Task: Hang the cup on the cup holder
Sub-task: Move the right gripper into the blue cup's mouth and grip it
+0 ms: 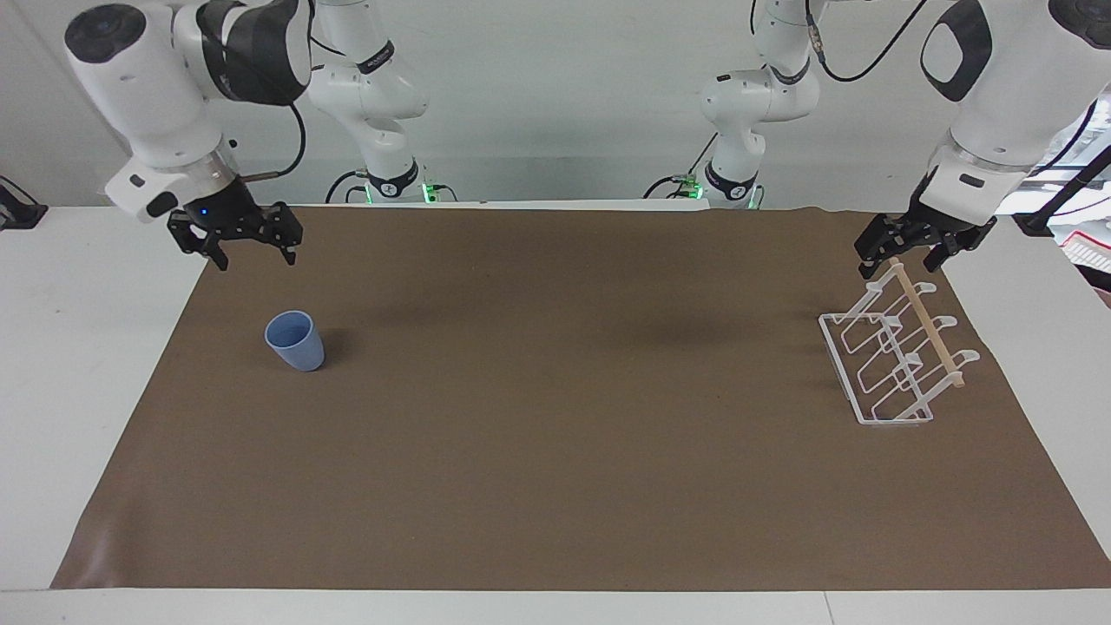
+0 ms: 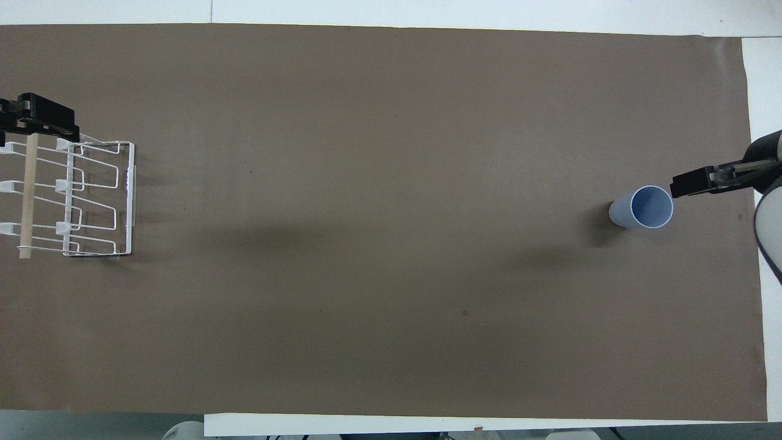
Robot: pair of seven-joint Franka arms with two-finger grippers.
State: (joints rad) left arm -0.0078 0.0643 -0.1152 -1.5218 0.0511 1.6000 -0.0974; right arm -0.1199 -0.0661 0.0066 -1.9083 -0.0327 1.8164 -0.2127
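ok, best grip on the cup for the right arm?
Probably the side wall just under the rim, from above. The cup stands upright, mouth up, handleless and widest at the rim, with bare mat all round. The right gripper, jaws open, hangs near it.

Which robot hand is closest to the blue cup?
The right gripper. It hangs open in the air close by the cup, empty. The left gripper waits at the table's other end, over the cup holder.

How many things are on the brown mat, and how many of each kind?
Blue cups: 1, the cup
White wire racks: 1, the cup holder
Total: 2 things on the brown mat
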